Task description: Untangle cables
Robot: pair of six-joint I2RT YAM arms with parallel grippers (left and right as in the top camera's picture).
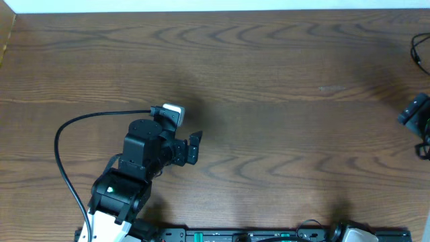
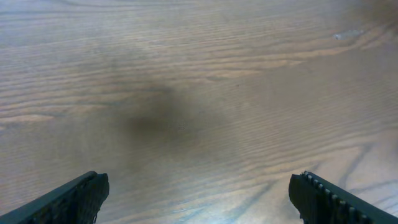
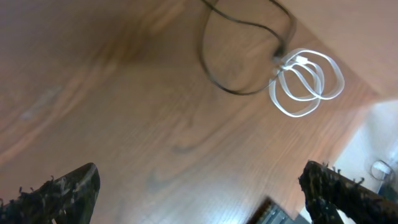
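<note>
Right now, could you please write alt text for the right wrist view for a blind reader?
A black cable and a looped white cable lie touching on the wooden table, near its edge. The right gripper is open, its two fingers at the bottom corners, holding nothing.

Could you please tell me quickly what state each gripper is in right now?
Left gripper: jaws open, holding nothing.
Right gripper: jaws open, holding nothing; the cables lie ahead, untouched.
</note>
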